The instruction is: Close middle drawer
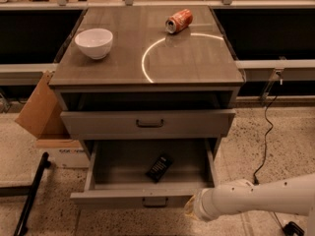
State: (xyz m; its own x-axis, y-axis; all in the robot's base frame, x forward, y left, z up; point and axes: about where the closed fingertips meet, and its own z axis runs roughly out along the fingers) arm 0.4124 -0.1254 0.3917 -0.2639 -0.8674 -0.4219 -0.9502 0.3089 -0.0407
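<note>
The middle drawer (pixel 142 196) is pulled far out at the bottom of the grey-brown cabinet. It has a deep box, a low front panel and a small dark bar handle (pixel 155 202). A dark flat device (pixel 159 167) lies inside it. Above it, the drawer with the taller front panel (pixel 147 124) stands slightly out. My white arm (pixel 256 200) comes in from the lower right. My gripper (pixel 192 211) is at the arm's end, just beside the right end of the middle drawer's front panel, low near the floor.
A white bowl (pixel 93 42) and an orange can (pixel 178 20) on its side rest on the cabinet top (pixel 147 58). A cardboard box (pixel 42 113) leans at the left, with a black bar (pixel 29 195) on the floor. A black cable (pixel 266 132) hangs at the right.
</note>
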